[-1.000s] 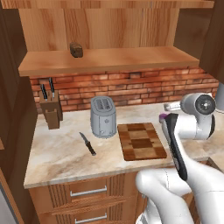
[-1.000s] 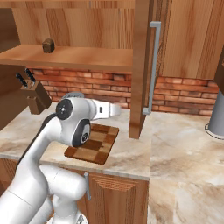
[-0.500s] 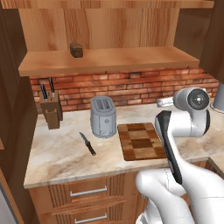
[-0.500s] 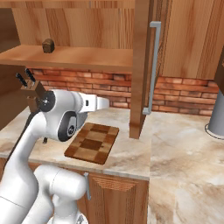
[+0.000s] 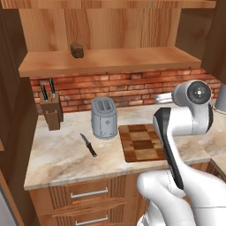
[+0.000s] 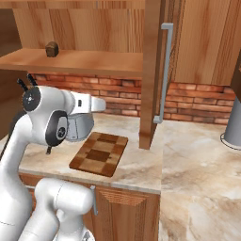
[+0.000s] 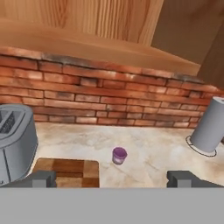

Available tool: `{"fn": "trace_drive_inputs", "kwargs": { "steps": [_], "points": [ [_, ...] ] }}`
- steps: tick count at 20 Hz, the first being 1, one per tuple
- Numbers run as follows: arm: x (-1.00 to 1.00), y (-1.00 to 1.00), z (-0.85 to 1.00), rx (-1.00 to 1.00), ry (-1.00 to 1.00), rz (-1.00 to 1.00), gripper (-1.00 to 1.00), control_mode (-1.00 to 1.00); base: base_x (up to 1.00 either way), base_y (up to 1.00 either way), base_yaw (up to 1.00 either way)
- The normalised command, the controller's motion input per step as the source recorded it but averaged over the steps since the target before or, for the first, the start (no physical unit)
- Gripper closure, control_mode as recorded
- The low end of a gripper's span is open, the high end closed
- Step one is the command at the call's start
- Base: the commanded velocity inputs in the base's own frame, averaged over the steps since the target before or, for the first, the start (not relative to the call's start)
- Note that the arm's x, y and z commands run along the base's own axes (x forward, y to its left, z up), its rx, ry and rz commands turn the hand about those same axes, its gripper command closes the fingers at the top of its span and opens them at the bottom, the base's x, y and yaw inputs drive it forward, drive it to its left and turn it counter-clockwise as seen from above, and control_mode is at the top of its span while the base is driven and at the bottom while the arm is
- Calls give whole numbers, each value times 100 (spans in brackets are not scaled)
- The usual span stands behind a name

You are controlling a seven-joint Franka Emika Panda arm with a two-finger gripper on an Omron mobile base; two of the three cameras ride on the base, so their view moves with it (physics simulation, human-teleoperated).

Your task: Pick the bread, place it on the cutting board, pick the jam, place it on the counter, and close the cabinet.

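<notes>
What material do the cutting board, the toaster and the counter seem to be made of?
Cutting board: likely wood, matte, with light and dark brown patchwork blocks.
Toaster: probably brushed metal, grey with a soft sheen.
Counter: looks like polished stone, beige marbling with brown veins.

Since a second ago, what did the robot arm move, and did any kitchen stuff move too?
The white arm swung: its elbow moved left across both base views. Nothing was grabbed or let go; the gripper is open. The small dark brown bread on the shelf, the patchwork wooden cutting board, grey toaster and black knife stayed put.
</notes>
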Motion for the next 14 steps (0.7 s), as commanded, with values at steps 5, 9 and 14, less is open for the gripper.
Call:
{"fn": "trace_drive_inputs", "kwargs": {
  "steps": [5, 9, 14],
  "points": [
    [-25, 24, 32, 1, 6, 0, -100, -100, 0, 0, 0],
    [-23, 24, 30, 1, 7, 0, -100, -100, 0, 0, 0],
    [-23, 23, 34, 2, 8, 0, -100, -100, 0, 0, 0]
  ]
}}
